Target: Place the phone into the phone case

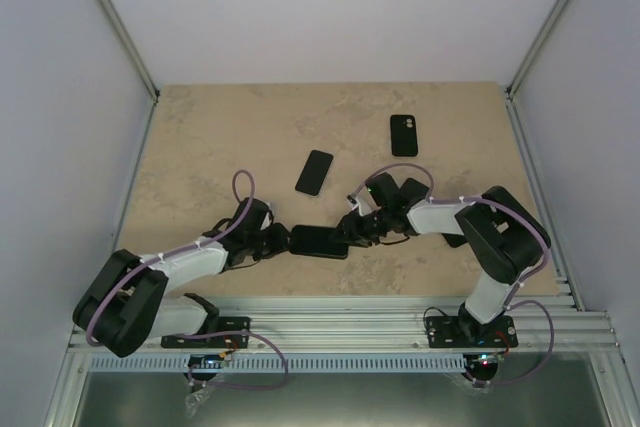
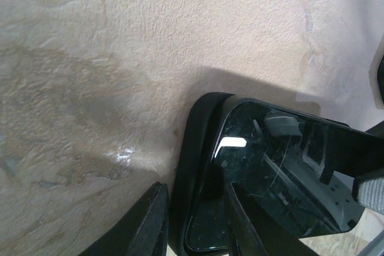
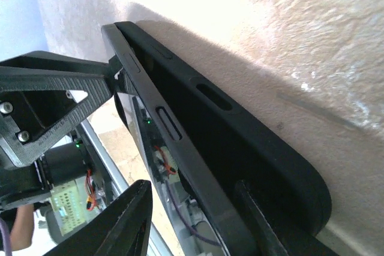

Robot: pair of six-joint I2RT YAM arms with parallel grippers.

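The black phone (image 1: 322, 244) lies partly in the black phone case (image 1: 300, 237) between my two grippers, near the table's front. In the left wrist view the glossy screen (image 2: 270, 172) sits inside the matte case rim (image 2: 195, 142). My left gripper (image 2: 193, 190) is shut across that end, one finger outside the case wall and the other on the screen. From the right wrist, the phone's side with its buttons (image 3: 171, 127) stands tilted up out of the case wall (image 3: 240, 142). My right gripper (image 3: 192, 190) is open, one finger down between phone and case, the other apart from the phone.
A second black phone (image 1: 314, 172) lies flat at mid table. Another black case with a camera cutout (image 1: 404, 135) rests at the back right. Grey walls close in the sides and back. An aluminium rail (image 1: 340, 325) runs along the near edge.
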